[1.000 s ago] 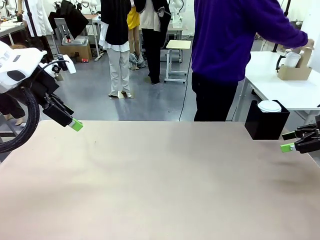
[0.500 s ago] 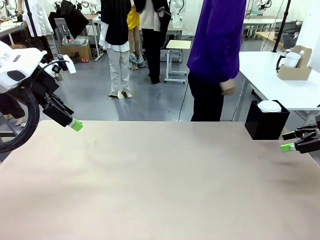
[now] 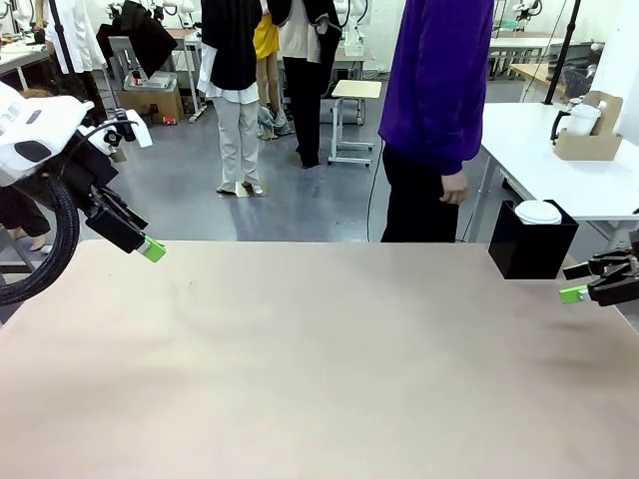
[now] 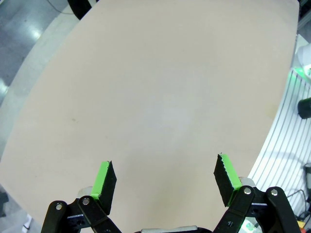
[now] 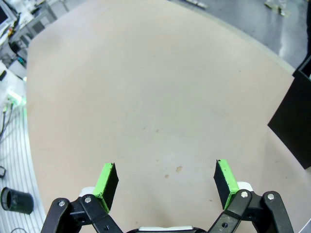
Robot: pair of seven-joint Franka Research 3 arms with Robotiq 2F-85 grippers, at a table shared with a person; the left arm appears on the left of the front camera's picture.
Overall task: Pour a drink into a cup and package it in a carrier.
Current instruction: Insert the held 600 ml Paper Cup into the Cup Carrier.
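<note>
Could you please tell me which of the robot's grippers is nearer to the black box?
The right gripper sits just beside the black box, below it in the picture; the left gripper hangs at the table's opposite edge.

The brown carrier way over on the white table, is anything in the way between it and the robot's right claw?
Yes. The black box with white lids in it stands between the open right gripper and the carrier. There is also a gap between the tan table and the white table.

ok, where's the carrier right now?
Front view, far right: the carrier sits on the white side table behind the person, beyond the black box.
</note>
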